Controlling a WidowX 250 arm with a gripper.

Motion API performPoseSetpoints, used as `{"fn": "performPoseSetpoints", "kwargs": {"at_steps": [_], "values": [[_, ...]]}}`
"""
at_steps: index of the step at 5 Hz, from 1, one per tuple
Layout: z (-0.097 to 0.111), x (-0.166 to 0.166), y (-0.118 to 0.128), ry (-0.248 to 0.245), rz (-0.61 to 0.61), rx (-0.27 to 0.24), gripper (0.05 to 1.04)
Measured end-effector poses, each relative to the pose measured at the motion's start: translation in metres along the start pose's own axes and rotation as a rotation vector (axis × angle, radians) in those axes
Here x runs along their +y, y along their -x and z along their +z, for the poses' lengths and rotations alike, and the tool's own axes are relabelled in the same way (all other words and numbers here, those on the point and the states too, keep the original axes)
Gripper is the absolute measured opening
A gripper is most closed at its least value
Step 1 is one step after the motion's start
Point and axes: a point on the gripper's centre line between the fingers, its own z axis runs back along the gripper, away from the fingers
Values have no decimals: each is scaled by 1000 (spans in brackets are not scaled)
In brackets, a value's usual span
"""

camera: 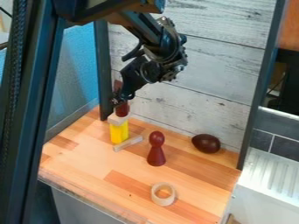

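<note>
The gripper hangs at the back left of the wooden surface, at the top of a small dark red piece; whether it holds this piece is unclear. Directly under the piece is a light wooden block, on top of an upright yellow block. A light wooden stick lies at the yellow block's foot. To the right stands a dark red peg figure with a round head. Farther right lies a dark brownish-red egg-shaped thing. A pale wooden ring is near the front.
The wooden tabletop ends at a front edge on the lower left. Behind it rises a whitewashed plank wall, with dark upright posts at both sides. A blue panel stands left, and a white ridged rack is at the right.
</note>
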Motion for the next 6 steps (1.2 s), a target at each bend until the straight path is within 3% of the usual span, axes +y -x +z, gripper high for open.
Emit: {"fn": "performPoseSetpoints", "kwargs": {"at_steps": [1, 2, 4, 6], "values": [[-4, 3, -1, -5, 6, 10, 678], [-6, 7, 2, -5, -4, 16, 541], [6, 12, 3, 32, -11, 60, 540], [68, 17, 6, 201, -34, 142, 540]]}}
